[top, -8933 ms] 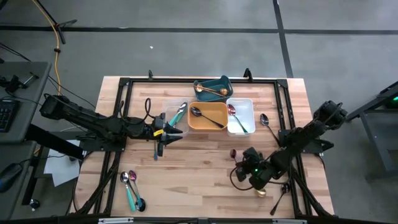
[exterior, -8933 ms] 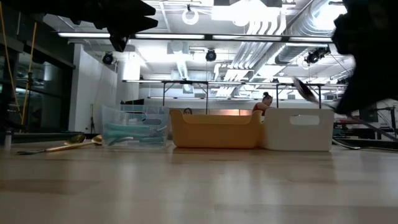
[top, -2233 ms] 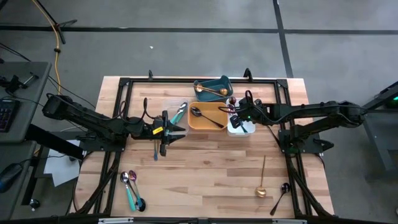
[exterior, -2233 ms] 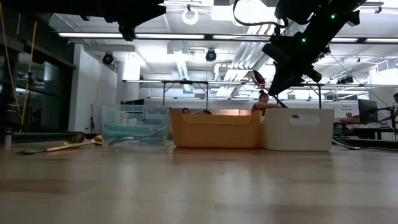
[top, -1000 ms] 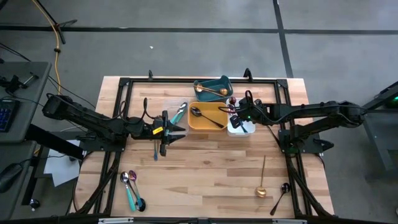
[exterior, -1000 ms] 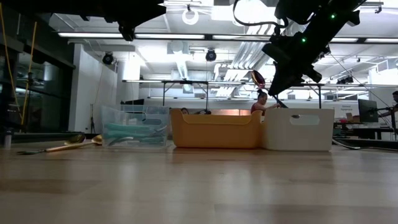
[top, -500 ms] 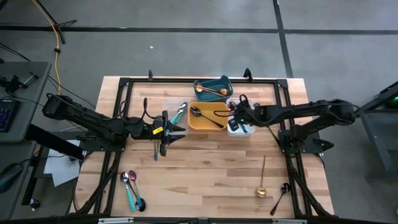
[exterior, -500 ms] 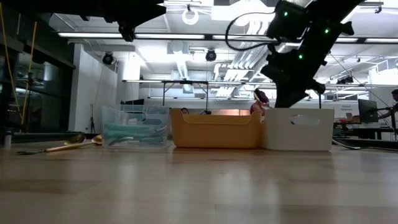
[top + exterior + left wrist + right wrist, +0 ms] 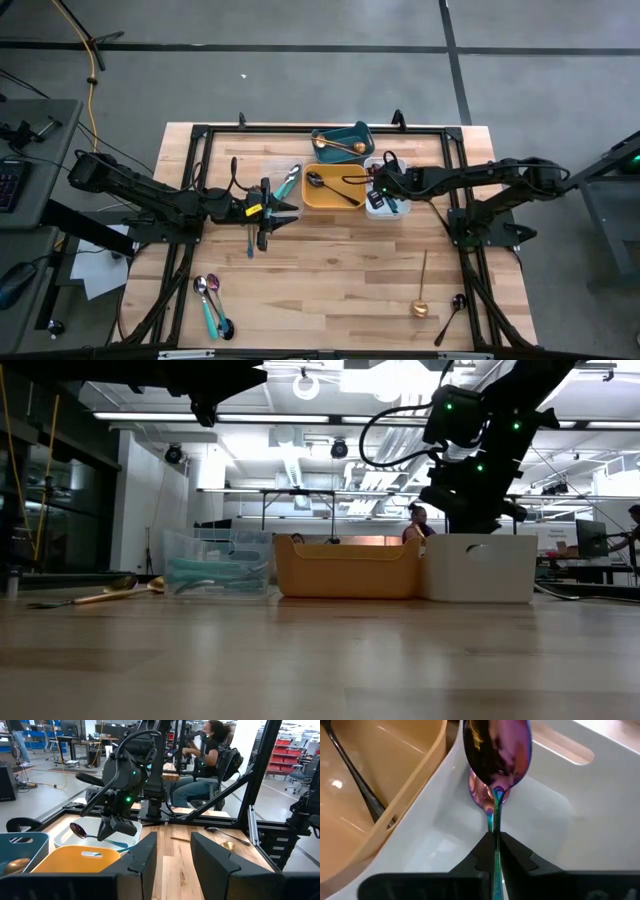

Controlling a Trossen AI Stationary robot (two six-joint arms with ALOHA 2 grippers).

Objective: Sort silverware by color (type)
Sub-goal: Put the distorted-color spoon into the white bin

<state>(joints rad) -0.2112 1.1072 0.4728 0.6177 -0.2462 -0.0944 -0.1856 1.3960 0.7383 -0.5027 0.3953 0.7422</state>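
My right gripper (image 9: 375, 196) reaches slanting down into the white tray (image 9: 398, 172), shut on an iridescent pink-purple spoon (image 9: 496, 750). A second pink spoon (image 9: 479, 794) lies on the tray's floor below it. In the low view the tray's wall (image 9: 478, 568) hides the fingertips. My left gripper (image 9: 290, 208) waits open and level beside the clear tray (image 9: 276, 180), nothing between its fingers (image 9: 172, 865). A black spoon (image 9: 335, 188) lies in the orange tray (image 9: 322, 203). A gold spoon (image 9: 338, 147) lies in the teal tray (image 9: 352, 133). My right gripper pinches the spoon's thin handle (image 9: 494, 831) between its two fingertips. The fingers come slanting down from the table's right side, and the spoon sticks out ahead of them. Its bowl (image 9: 77, 830) stands over the white tray, lifted clear.
Loose on the table lie a gold spoon (image 9: 422, 292) and a dark spoon (image 9: 450, 312) at the near right, and teal-handled and pink spoons (image 9: 210, 300) at the near left. Teal-handled utensils (image 9: 287, 182) rest in the clear tray. A person (image 9: 210, 750) sits beyond the table.
My right gripper has carried the spoon from the near right of the table over to the white tray. The spoon's bowl has come down from well above the tray's rim to about rim height.
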